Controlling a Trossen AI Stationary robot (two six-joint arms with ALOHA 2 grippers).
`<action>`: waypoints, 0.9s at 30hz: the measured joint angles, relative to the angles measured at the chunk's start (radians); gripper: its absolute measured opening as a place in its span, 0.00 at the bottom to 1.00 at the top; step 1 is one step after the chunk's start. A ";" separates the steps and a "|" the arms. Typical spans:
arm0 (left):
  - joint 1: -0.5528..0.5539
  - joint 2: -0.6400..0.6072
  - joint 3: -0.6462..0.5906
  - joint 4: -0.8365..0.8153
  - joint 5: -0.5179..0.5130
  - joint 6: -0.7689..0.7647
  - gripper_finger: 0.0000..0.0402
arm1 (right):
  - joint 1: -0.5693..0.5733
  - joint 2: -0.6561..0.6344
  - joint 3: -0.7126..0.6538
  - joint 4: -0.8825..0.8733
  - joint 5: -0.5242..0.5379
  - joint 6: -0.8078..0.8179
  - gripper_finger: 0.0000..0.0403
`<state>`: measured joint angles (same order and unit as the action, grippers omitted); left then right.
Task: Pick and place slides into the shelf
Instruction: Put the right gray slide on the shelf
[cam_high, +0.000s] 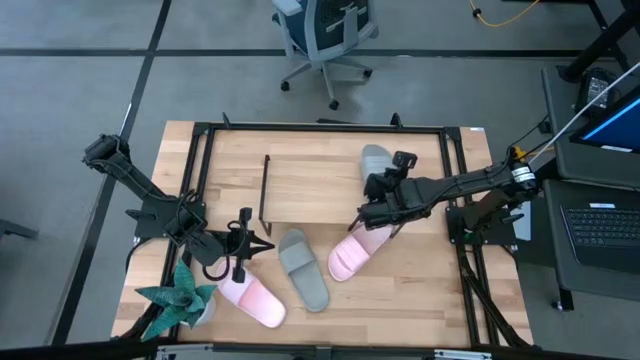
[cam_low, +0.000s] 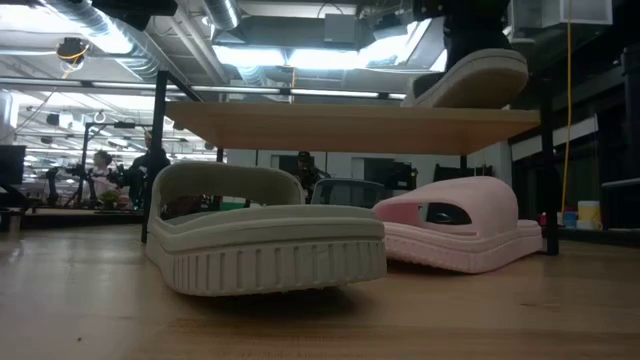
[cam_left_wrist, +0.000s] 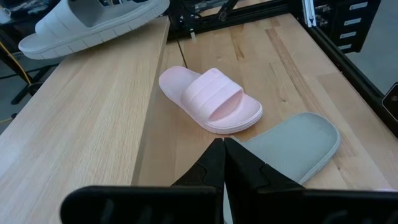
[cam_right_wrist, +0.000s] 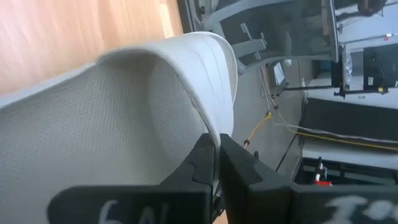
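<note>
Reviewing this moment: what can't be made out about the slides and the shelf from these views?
- High view: the right pincer and arm cover the grey-green slide on the shelf.
- Low view: that slide's upper part is hidden behind its sole.
- High view: the plant and left pincer overlap the pink slide.

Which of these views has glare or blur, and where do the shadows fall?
Low view: ceiling lights glare brightly, and the grey-green slide casts a dark shadow under its sole. Right wrist view: the wooden board is smeared and soft. High view: even light, with faint shadows beside the pink slide.
</note>
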<state>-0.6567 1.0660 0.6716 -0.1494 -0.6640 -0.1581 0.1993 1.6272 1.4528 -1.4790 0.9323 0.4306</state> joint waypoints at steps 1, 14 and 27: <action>0.000 0.000 0.000 0.000 0.000 0.000 0.00 | 0.000 0.000 0.000 -0.001 -0.001 -0.006 0.03; 0.000 0.000 0.000 0.000 0.000 0.000 0.00 | 0.000 0.000 0.000 -0.005 -0.028 -0.015 0.03; 0.000 0.000 0.000 0.000 0.000 0.000 0.00 | 0.000 0.000 0.000 -0.007 -0.046 -0.021 0.03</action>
<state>-0.6568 1.0660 0.6716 -0.1496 -0.6636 -0.1581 0.1990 1.6276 1.4528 -1.4857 0.8861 0.4093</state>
